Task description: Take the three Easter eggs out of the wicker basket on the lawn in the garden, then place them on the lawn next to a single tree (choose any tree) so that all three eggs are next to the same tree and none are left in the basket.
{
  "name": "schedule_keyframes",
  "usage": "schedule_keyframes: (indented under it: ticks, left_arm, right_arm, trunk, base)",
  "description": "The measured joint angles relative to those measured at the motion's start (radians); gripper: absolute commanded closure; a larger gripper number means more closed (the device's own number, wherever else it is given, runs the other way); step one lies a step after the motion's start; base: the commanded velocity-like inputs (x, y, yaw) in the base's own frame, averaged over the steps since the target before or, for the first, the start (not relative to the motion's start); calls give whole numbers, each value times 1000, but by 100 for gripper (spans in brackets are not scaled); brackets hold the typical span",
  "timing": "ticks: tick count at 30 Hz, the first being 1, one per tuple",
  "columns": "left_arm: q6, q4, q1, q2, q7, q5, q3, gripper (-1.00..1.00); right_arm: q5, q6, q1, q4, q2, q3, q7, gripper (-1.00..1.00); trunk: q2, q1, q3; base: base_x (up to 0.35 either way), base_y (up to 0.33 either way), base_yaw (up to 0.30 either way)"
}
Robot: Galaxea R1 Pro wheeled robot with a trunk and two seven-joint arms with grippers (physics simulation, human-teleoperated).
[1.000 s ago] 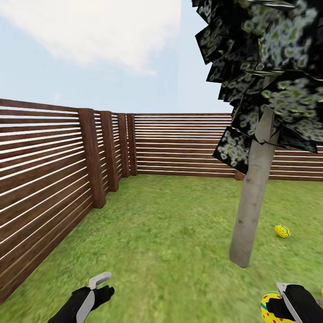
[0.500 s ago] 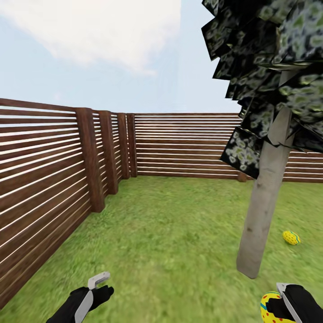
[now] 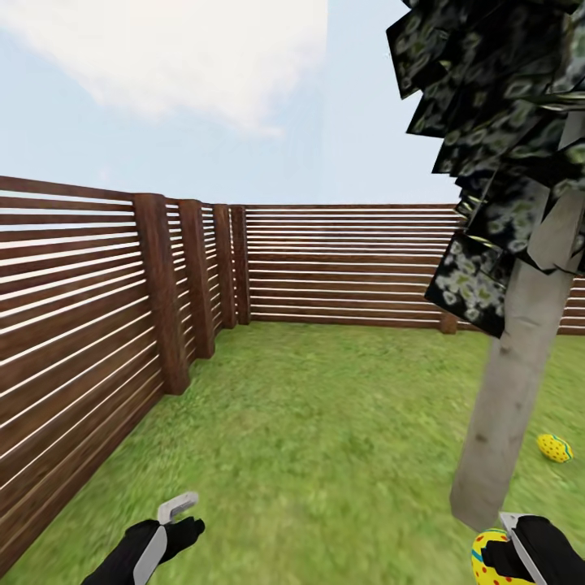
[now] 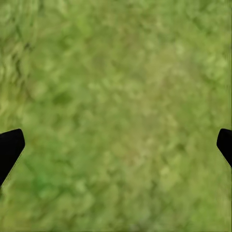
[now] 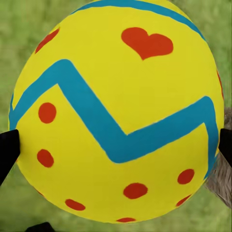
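Observation:
A yellow Easter egg with a blue zigzag and red dots sits in my right gripper, which is shut on it low at the right of the head view. In the right wrist view that egg spans the gap between both fingertips. A second Easter egg lies on the lawn just right of the tree, whose pale trunk rises close ahead of my right hand. My left gripper hangs open over bare grass. The wicker basket is partly in view at the right edge of the right wrist view.
A brown slat fence runs along the left and across the back of the garden, meeting at a corner. The tree's dark mottled crown overhangs the upper right. Open grass lies between the fence and the trunk.
The whole view has shifted: tree and lying egg have slid right and grown nearer, so the camera has moved. Both grippers keep their poses, the right still holding its egg.

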Motion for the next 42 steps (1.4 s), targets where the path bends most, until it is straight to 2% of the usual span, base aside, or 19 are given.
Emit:
schedule_keyframes:
  ticks: [3,5,6,7,9,10,12,13,15,19,20,22,26,27,29,30,35,39,42]
  left_arm:
    - [-2,-8,0,5,-29,-1,0,-100]
    - [-3,-20,0,48,-53,1,-1,-100]
    - [4,-70,0,70,-76,6,-2,-100]
    - [31,-134,0,79,-86,12,0,-100]
    - [127,-259,0,84,-92,18,7,-100]
    - [141,-286,-1,84,-94,21,8,-100]
    - [148,-299,-6,85,-94,43,8,-100]
    - [150,-297,-11,86,-92,74,8,-100]
    - [150,-295,-37,88,-91,108,8,-100]
    - [158,-269,-113,87,-88,114,4,-100]
    - [156,-205,-170,87,-88,115,3,-100]
    - [134,-98,-237,86,-89,111,2,-100]
    - [56,-65,-252,85,-90,106,-3,-100]
    - [20,-65,-252,83,-91,105,-4,-100]
    - [-119,-57,-253,81,-91,102,-3,-100]
    - [-147,-56,-253,80,-91,103,-2,-100]
    - [-168,-56,-253,78,-91,104,-2,-100]
    - [-168,-55,-253,65,-93,105,-2,-100]
    - [-168,-54,-253,63,-93,104,-2,-100]
  right_arm:
    - [0,0,0,2,2,0,0,100]
    - [-1,0,0,5,8,1,0,100]
    - [-1,0,0,6,11,3,-1,100]
    - [0,0,0,6,12,8,-1,100]
    - [0,0,0,6,13,17,-1,100]
    - [0,0,0,6,13,18,-1,100]
    - [0,0,0,6,13,20,-1,100]
    - [0,0,0,6,14,20,-1,100]
    - [0,-1,0,6,15,20,-1,100]
    - [0,0,0,6,17,19,-1,100]
    - [0,0,0,6,17,19,-1,100]
    - [0,0,0,5,15,17,-1,100]
    - [-2,0,0,-1,15,14,-1,100]
    - [-2,0,0,-1,15,14,-1,100]
    - [-2,0,0,-1,15,16,-1,100]
    - [-2,0,0,-1,15,17,-1,100]
    - [-2,0,0,-1,15,16,-1,100]
    - [-4,0,0,-1,15,15,-1,100]
    - [-4,0,0,-1,15,14,-1,100]
  trunk:
    - [0,0,0]
    - [0,0,0]
    - [0,0,0]
    - [0,0,0]
    - [0,0,0]
    - [0,0,0]
    - [0,0,0]
    - [0,0,0]
    - [0,0,0]
    - [0,0,0]
    - [0,0,0]
    - [0,0,0]
    - [0,0,0]
    - [0,0,0]
    - [0,1,0]
    - [0,1,0]
    - [0,1,0]
    - [0,1,0]
    - [-21,12,-9]
  base:
    - [327,88,0]
    - [327,66,0]
    - [327,23,0]
    - [327,12,0]
    - [327,3,0]
    - [328,1,0]
    - [328,0,0]
    - [329,0,0]
    - [329,0,0]
    - [330,0,0]
    - [330,0,0]
    - [330,0,0]
    - [243,0,0]
    - [36,0,0]
    - [10,0,0]
    - [3,0,0]
    - [0,0,0]
    - [0,0,0]
    - [0,0,0]
